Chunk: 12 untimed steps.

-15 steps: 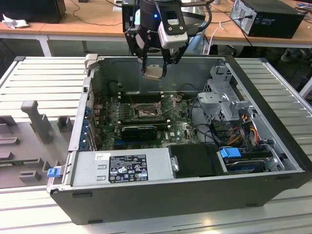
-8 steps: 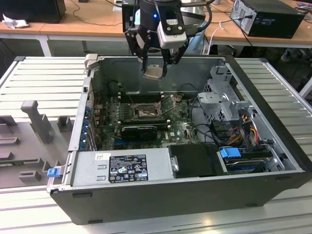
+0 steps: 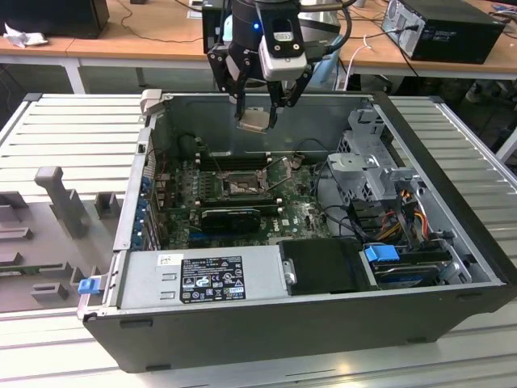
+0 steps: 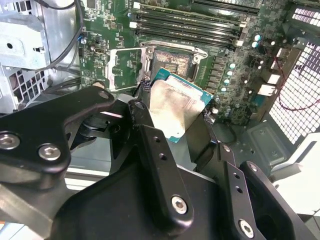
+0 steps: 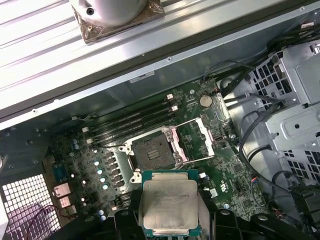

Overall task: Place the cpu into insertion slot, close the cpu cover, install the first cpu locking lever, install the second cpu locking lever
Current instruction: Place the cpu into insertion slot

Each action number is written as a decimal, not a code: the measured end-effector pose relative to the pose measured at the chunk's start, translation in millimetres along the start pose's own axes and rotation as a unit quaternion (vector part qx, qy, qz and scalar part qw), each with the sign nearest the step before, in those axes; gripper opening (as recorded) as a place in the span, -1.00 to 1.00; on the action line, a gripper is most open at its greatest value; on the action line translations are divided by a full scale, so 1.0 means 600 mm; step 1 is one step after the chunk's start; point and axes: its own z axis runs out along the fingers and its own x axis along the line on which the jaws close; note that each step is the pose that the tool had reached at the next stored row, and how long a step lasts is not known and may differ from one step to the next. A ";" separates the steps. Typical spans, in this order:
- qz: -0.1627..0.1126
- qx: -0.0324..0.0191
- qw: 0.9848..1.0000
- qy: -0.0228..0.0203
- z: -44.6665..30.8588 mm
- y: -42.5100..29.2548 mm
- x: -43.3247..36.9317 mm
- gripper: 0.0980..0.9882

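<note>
The arm hangs from above, with the wrist pointing straight down. The gripper is held high, and its two black fingers are closed on the cpu. In both wrist views they press on its opposite edges, and it lies flat between them.

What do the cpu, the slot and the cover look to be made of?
cpu, held in the hand: pale silver-beige metal face, matte and smudged, on a thin green board edge.
slot: dull black, probably plastic, with a metal rim.
cover: thin grey sheet-metal frame that glints along its edges, swung open beside the slot.
</note>
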 end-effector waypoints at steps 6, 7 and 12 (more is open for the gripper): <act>0.010 0.000 1.000 -0.001 0.000 0.000 0.000 -0.04; 0.011 0.000 1.000 -0.001 0.000 0.000 0.000 -0.04; 0.018 0.000 1.000 -0.002 0.000 0.000 0.000 -0.04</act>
